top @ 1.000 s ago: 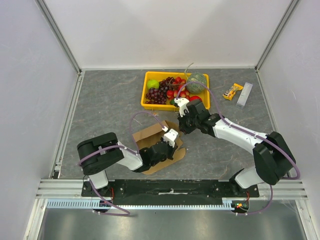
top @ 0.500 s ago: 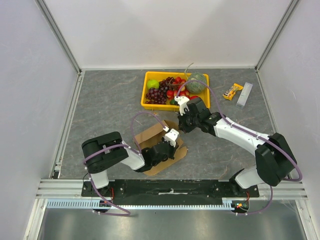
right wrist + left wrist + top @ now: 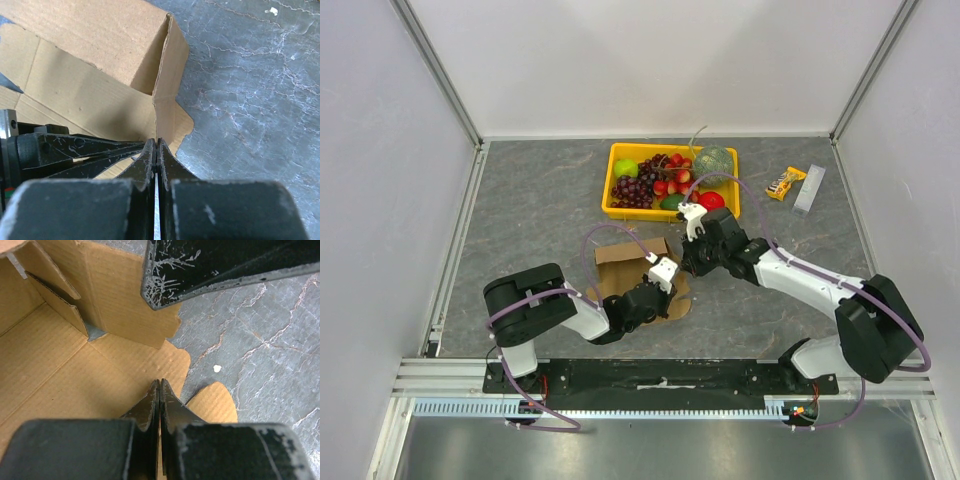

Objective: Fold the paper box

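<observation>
The paper box is brown cardboard, partly folded, lying near the table's front middle with one wall raised. In the left wrist view its corrugated floor and upright walls fill the left side. My left gripper is shut, its tips resting on the floor panel near a rounded flap. My right gripper is shut too, its tips against the top edge of an upright side wall. Nothing shows between the left jaws; the right jaws hold the wall's edge. The two grippers almost touch.
A yellow tray of grapes, strawberries and other fruit stands just behind the box. A snack bar and a white bar lie at the back right. White walls enclose the grey stone-patterned table.
The right gripper has shifted only slightly, staying at the box. The box's rear wall now faces the front squarely, and the sheet has shifted back a little.
</observation>
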Controlling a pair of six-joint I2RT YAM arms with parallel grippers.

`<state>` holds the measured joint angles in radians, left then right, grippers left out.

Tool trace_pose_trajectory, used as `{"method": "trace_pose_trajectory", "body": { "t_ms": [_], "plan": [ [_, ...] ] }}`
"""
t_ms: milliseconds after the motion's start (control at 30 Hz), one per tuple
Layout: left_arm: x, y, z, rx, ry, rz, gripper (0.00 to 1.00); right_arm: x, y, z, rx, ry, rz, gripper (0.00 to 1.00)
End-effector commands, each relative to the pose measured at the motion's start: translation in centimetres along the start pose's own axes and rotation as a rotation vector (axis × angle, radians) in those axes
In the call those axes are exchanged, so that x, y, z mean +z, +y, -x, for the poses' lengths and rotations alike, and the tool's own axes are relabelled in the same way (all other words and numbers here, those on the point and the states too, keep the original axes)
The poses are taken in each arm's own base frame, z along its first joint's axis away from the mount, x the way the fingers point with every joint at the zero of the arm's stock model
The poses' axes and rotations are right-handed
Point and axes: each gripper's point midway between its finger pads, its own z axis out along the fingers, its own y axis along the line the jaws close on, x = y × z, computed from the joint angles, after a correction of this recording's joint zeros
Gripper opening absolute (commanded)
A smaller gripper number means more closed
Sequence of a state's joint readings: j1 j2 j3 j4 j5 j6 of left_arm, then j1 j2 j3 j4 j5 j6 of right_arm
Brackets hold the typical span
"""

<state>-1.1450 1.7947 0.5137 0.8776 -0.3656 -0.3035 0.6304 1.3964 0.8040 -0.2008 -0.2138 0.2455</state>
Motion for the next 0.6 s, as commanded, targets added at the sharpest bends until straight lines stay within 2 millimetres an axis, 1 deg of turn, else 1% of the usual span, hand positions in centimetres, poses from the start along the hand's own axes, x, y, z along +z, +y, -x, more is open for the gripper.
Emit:
{"method": "trace_pose_trajectory", "body": {
  "t_ms": [0,100,267,567],
  "plan": [
    [0.4,0.5,1.2,0.024,-0.041,0.032,0.02,-0.5,1.0,0.9,0.027,-0.061,0.046,0.00],
    [0.4,0.5,1.3,0.026,-0.041,0.032,0.02,-0.4,1.1,0.7,0.033,-0.061,0.051,0.00],
    [0.1,0.5,1.7,0.027,-0.048,0.029,0.02,0.0,0.9,-0.2,0.035,-0.047,0.047,0.00],
    [-1.6,-0.1,4.5,0.026,-0.095,-0.009,0.04,0.3,0.0,-1.2,0.014,-0.023,0.009,0.00]
  ]
}}
